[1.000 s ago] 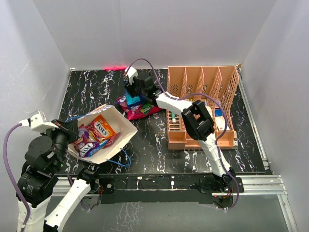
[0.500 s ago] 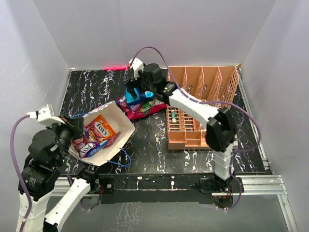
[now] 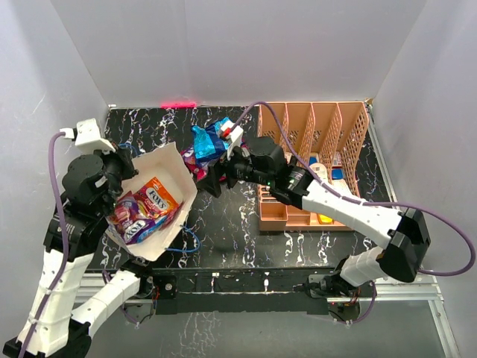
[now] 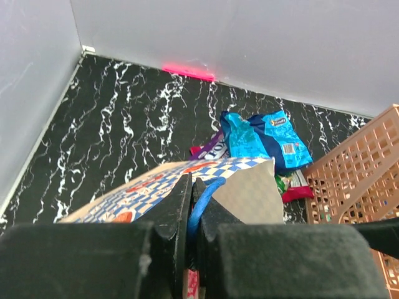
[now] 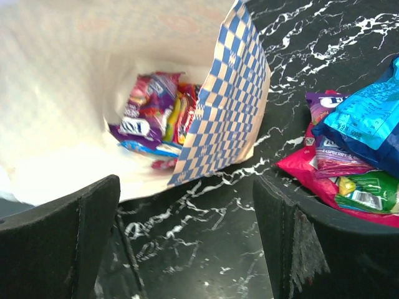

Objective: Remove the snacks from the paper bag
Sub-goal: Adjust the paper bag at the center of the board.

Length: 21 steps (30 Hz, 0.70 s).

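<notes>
The paper bag (image 3: 176, 168) lies tilted on its side at the left, its mouth facing right. Several snacks (image 3: 146, 205) lie inside it, and they also show in the right wrist view (image 5: 154, 117). My left gripper (image 3: 124, 168) is shut on the bag's blue cord handle (image 4: 202, 194) and holds the bag's upper edge up. My right gripper (image 3: 217, 177) is open and empty, high over the table just right of the bag's checkered band (image 5: 228, 106). A pile of snacks lies behind it, with a blue packet (image 3: 207, 144) on top and a pink one (image 5: 310, 169) underneath.
The peach slotted organizer (image 3: 313, 125) with small bottles and boxes stands at the right, close behind my right arm. The bag's second blue cord handle (image 3: 191, 243) lies on the table near the front edge. White walls close the left, back and right.
My right gripper has left the snack pile, swung up and forward, and now sits open beside the bag's mouth. My left arm has risen, lifting the bag's upper edge.
</notes>
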Tool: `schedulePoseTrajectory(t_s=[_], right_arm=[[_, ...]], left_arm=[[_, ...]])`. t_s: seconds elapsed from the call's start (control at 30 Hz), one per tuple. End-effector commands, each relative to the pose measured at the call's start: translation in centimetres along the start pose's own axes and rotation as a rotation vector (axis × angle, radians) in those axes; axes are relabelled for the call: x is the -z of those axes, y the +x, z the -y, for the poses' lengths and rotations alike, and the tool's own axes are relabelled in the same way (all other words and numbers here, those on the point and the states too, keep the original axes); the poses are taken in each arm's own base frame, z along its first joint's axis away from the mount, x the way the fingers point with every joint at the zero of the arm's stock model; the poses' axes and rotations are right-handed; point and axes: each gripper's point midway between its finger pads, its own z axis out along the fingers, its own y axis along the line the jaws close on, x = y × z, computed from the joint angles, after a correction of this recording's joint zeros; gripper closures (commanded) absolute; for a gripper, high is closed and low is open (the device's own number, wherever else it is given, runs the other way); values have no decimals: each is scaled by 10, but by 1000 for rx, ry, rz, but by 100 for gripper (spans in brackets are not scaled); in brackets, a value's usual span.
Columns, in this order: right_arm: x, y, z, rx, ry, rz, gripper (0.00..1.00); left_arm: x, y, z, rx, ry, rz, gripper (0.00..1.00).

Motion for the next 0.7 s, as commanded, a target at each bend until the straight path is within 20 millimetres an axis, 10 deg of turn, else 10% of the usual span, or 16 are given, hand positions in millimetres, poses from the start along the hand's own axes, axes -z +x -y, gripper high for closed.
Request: schedulePoseTrajectory(t_s=[0.0,0.27,0.67], right_arm=[[8,-39,-9,-179,10,151,9],[-35,-7,4,-482,188,30,17],[-93,5,22,-408,250,74,20]], left_arm=[[5,-55,5,-23,23,190,100],[9,-101,19,-28,74,355,100],[-8,-177,23,-258,-55,606,100]])
